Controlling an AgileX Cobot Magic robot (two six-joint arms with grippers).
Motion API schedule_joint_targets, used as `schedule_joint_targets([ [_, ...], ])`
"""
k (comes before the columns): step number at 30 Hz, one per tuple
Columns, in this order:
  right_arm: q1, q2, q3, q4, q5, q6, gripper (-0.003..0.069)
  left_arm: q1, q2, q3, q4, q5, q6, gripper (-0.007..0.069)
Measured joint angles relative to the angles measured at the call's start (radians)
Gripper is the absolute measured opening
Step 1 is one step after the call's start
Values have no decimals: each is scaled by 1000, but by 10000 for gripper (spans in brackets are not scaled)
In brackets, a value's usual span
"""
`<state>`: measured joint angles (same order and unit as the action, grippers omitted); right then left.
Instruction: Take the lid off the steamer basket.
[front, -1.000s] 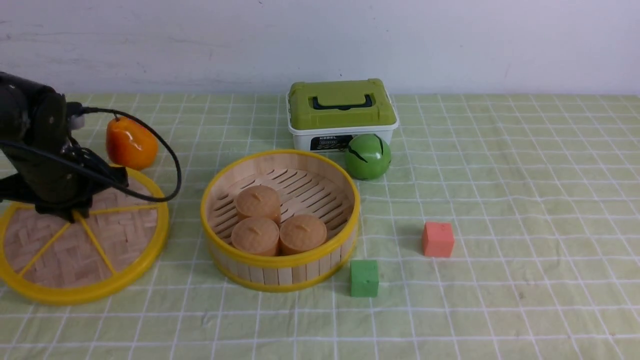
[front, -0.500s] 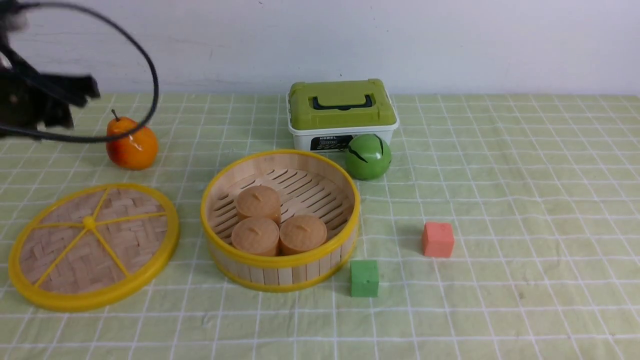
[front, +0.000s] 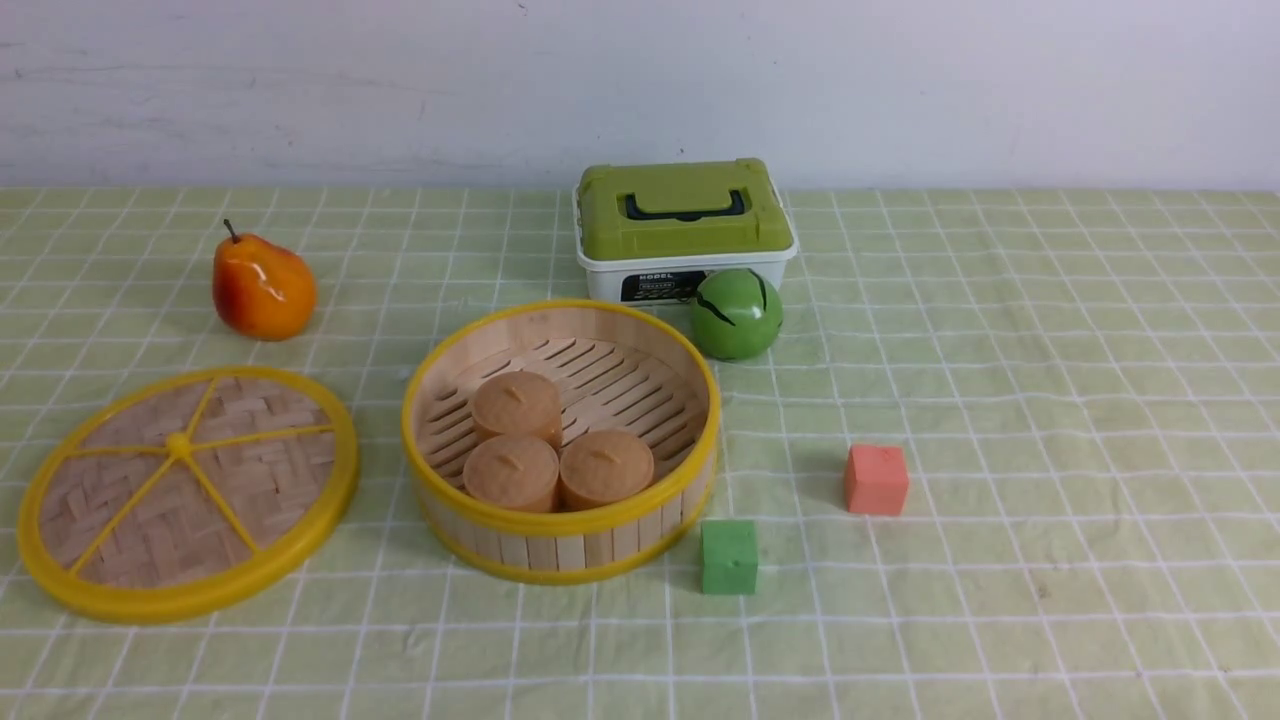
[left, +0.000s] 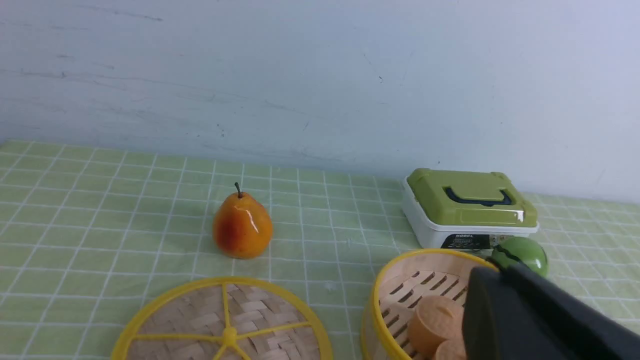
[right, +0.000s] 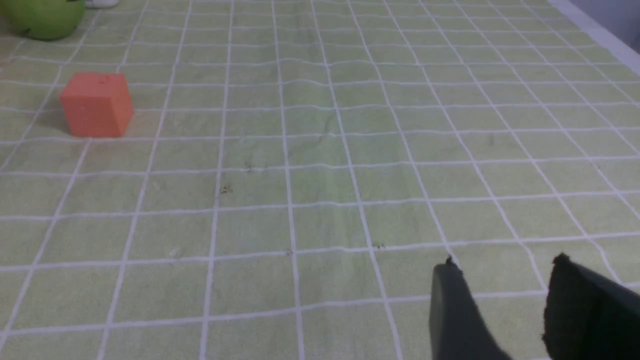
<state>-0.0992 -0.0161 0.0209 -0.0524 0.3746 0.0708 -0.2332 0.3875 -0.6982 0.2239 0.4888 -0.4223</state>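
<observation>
The lid (front: 250, 490), a woven bamboo disc with a yellow rim and spokes, lies flat on the cloth left of the steamer basket (front: 560, 545), apart from it. The basket stands uncovered with three tan buns (front: 515, 400) inside. Neither arm shows in the front view. In the left wrist view my left gripper (left: 500, 272) is raised above and in front of the basket (left: 372, 310) and the lid (left: 225, 320), its fingers together and empty. In the right wrist view my right gripper (right: 505, 261) is over bare cloth, open and empty.
An orange pear (front: 262, 288) lies behind the lid. A white box with a green lid (front: 683, 225) and a green ball (front: 736, 312) stand behind the basket. A green cube (front: 728, 556) and a red cube (front: 876, 479) lie to its right.
My left arm let go of the lid's knob, rose and drew back out of the front view. The lid now lies flat and uncovered, slightly further right.
</observation>
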Motion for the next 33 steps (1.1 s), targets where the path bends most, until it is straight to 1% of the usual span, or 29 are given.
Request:
schedule_joint_targets([
  [2,0,0,0,0,0,0,243,0,-118,105,-20,-26,0,-13],
  [3,0,0,0,0,0,0,243,0,-129,125,-22,-26,1,-13],
  [5,0,0,0,0,0,0,243,0,-223,229,-54,-11,5,-13],
  [7,0,0,0,0,0,0,243,0,-266,299,-115,4,7,-13],
  [10,0,0,0,0,0,0,243,0,-280,349,-230,-7,7,-13],
  [11,0,0,0,0,0,0,243,-1,-280,351,-238,-8,7,-13],
  [12,0,0,0,0,0,0,243,-2,-280,363,-292,-11,7,-13],
  [13,0,0,0,0,0,0,243,-3,-280,367,-318,-13,7,-13],
  [17,0,0,0,0,0,0,243,-3,-283,370,-357,-54,7,-13],
  [22,0,0,0,0,0,0,243,-3,-285,370,-357,-86,7,-13],
  [25,0,0,0,0,0,0,243,-3,-289,393,-320,-124,7,-13],
  [27,0,0,0,0,0,0,243,4,-309,457,-224,-146,7,-13],
  [29,0,0,0,0,0,0,243,15,-323,486,-188,-147,2,-13],
  [30,0,0,0,0,0,0,243,49,-352,540,-152,-147,-16,-13],
  [32,0,0,0,0,0,0,243,76,-372,578,-145,-145,-27,-13],
  [33,0,0,0,0,0,0,243,114,-393,629,-144,-143,-31,-13],
])
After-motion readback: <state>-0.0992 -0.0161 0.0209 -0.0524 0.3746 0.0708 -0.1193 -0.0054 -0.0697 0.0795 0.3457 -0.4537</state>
